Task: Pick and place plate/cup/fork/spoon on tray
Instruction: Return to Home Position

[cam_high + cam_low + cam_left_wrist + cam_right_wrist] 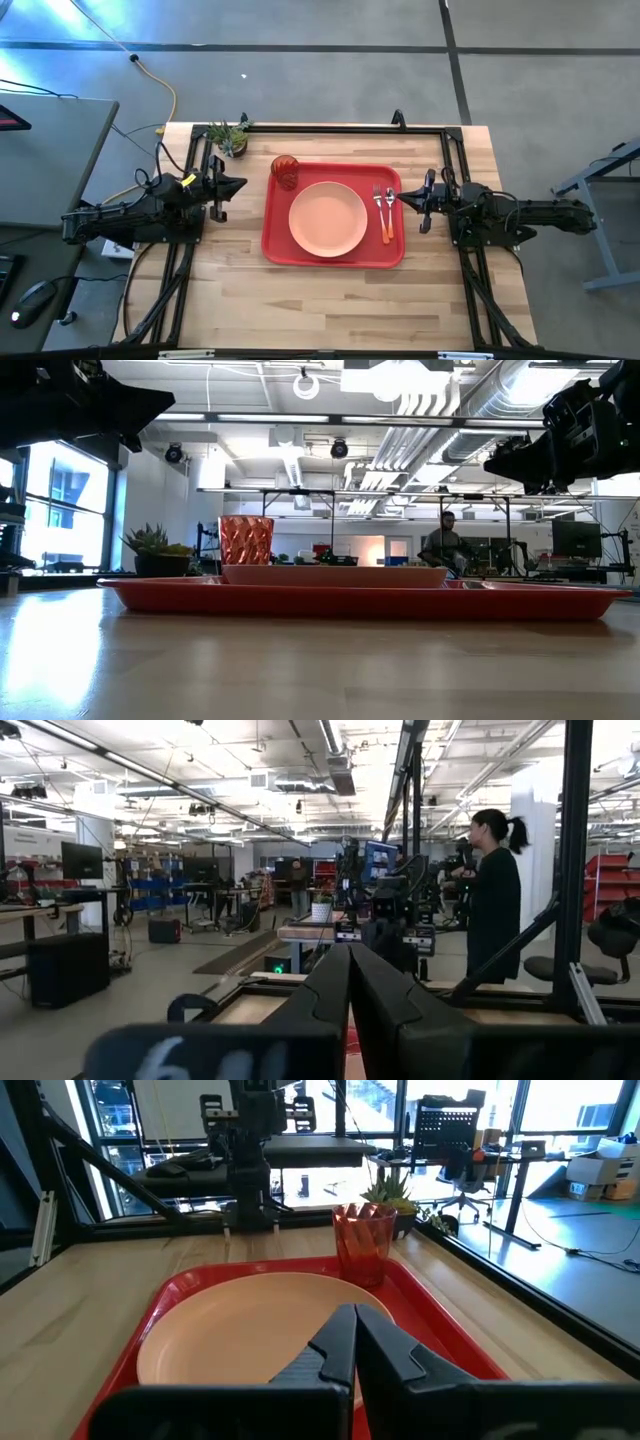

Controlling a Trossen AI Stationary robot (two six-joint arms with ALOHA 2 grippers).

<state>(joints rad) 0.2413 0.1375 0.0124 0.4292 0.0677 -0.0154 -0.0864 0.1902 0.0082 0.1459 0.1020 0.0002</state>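
The red tray [275,250] lies in the middle of the table. On it rest the peach-pink plate [328,219], the orange-red cup [285,171] upright at the far left corner, and the fork [380,210] and spoon [391,212] side by side along the right edge. My left gripper [240,184] hangs left of the tray, shut and empty. My right gripper [403,197] hangs right of the tray, above the table, shut and empty. The plate [240,1320] and cup [363,1240] also show in the right wrist view.
A small green potted plant [230,137] stands at the table's far left, behind the cup. A black frame [330,128] runs along the far edge and both sides. People stand and sit in the room beyond the table.
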